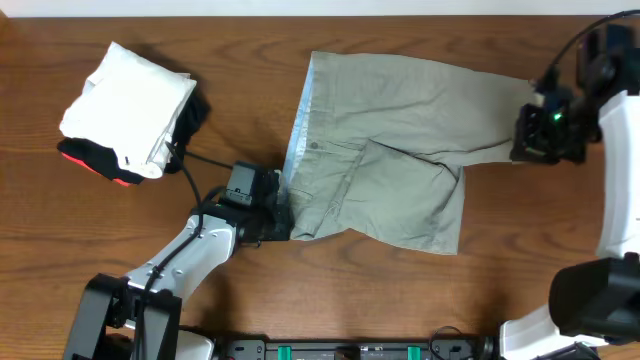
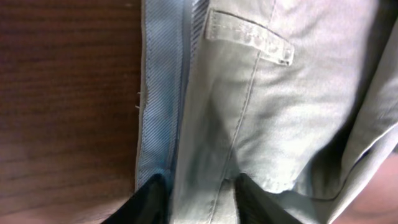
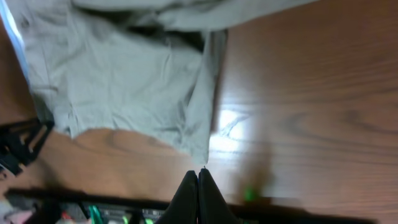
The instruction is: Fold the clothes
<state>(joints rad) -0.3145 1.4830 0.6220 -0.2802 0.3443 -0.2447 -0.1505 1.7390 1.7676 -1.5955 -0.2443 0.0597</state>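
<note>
Left gripper (image 2: 199, 198): at the near-left corner of the trousers (image 1: 400, 150), low on the desk (image 1: 400, 300). Wrist view shows its two dark fingers (image 2: 148, 202) set partly apart with the waistband (image 1: 300, 130) end between them, cloth filling the gap. Reads as clamped on the trousers. The pale blue inner lining (image 2: 158, 93) of the waistband is turned outward along the left edge, and a belt loop (image 2: 249, 37) lies flat just beyond it.

Right gripper (image 3: 198, 186): fingers pressed together, with nothing visible between them. In the overhead view it sits at the right end of the trouser leg, towards the far-right corner of the desk. In its own wrist view the desk and cloth appear well below, so it is raised. A corner of the folded cloth lines up just ahead of the fingertips. Cannot tell if it touches them.

Trousers: light khaki, lying in the middle of the desk, nearer the right side. The waistband runs from far to near along the left, with the button (image 1: 317, 146) just inside it. One leg stretches out to the right along the far side. The other part is folded back over, ending in a square edge on the near side. Surface is creased, not flat.

Far-left corner of the desk: white folded garment (image 1: 130, 105) stacked on black and red garments (image 1: 100, 165), well apart from the trousers.
</note>
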